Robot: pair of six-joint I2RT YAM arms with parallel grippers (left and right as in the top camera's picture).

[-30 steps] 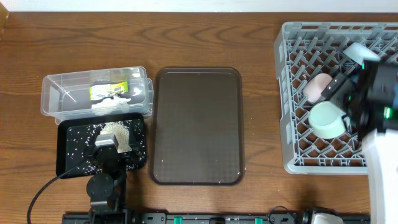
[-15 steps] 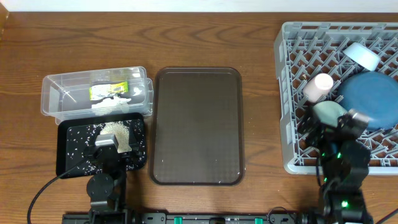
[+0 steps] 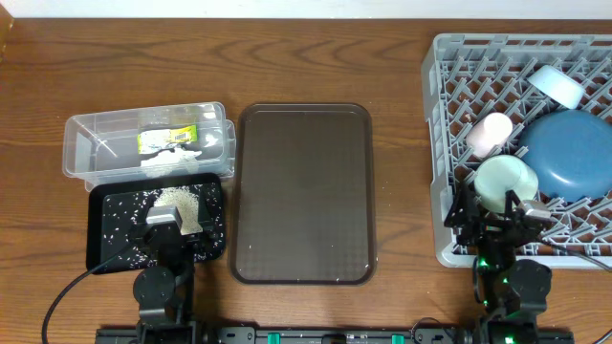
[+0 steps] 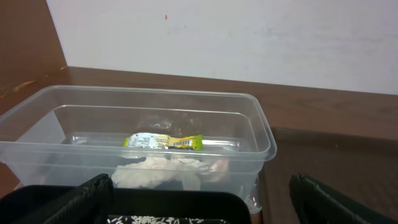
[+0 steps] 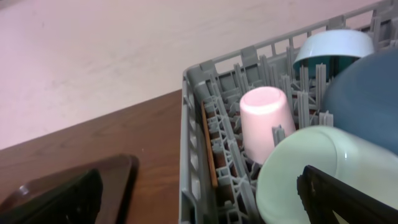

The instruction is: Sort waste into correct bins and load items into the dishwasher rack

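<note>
Overhead view, entries by size.

- Counter (image 3: 316, 57): brown wood, carrying everything listed.
- Rack (image 3: 438, 191): grey, at the right edge; all four dishes stood inside it.
- Brown tray (image 3: 304, 191): at the centre.
- Blue dish (image 3: 569, 153): leaned in the rack's right half.
- Clear tub (image 3: 76, 143): far left, holding the wrapper (image 4: 163, 142) and the tissue (image 4: 161, 169).
- Black tray (image 3: 110, 239): just in front of the tub, holding the rice (image 3: 177, 203).
- Mint bowl (image 3: 507, 180): near the rack's front, mouth down.
- Light-blue bowl (image 3: 557, 84) and pink cup (image 3: 488, 132): further back in the rack.
- Left hand (image 4: 200, 186): spread wide, empty, above the black tray.
- Right hand (image 5: 199, 177): spread wide, empty, just beside the mint bowl; contact could not be told.

Judgement: loading looked finished. The next move called for drawing the right hand clear without tipping the mint bowl.
</note>
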